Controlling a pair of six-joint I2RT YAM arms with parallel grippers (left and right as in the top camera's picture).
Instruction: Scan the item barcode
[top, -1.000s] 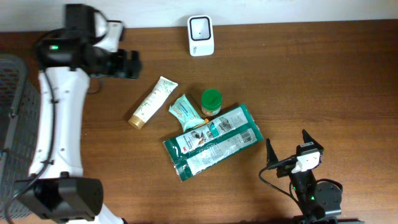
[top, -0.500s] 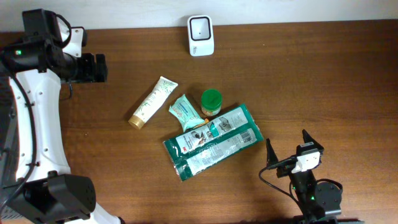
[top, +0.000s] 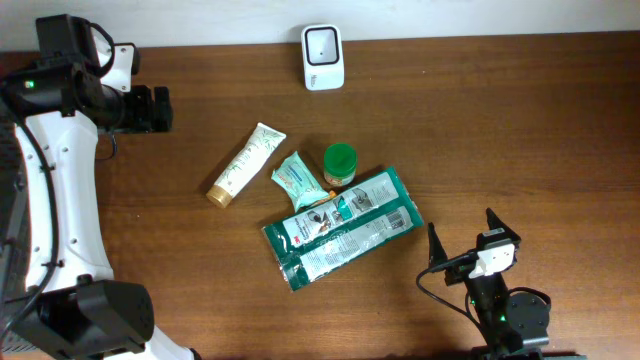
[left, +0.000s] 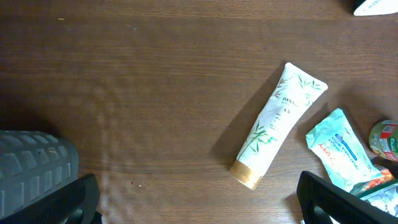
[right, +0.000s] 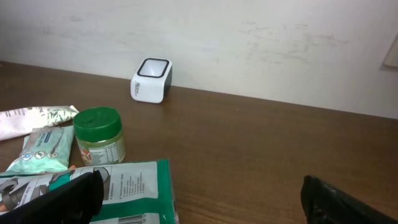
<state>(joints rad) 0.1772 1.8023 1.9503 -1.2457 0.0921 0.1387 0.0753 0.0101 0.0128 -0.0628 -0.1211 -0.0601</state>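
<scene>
Your left gripper (top: 157, 108) is parked up at the far left of the table (top: 520, 120), jaws spread wide with nothing between them. Its wrist camera looks down on mostly bare wood, with the white tube (left: 277, 130) off to the right and a grey basket (left: 34, 168) poking in at the bottom left corner. Your right gripper (top: 463, 238) sits low at the near right, also wide open and empty, and faces the back wall.

The stuff to scan is bunched in the middle of the table. The tube lies at an angle, gold cap toward the near left. Just beside it is a small teal pouch (top: 298, 180), and a jar (top: 339, 164) with a green lid stands upright next to that. The big green packet (top: 345, 228) lies flat in front of them, touching the pouch's lower end. In the right wrist view there's what looks like a barcode (right: 140, 219) face up on the packet. The white scanner (top: 323, 56) stands at the back edge by the wall, well apart from the pile and from both grippers.
</scene>
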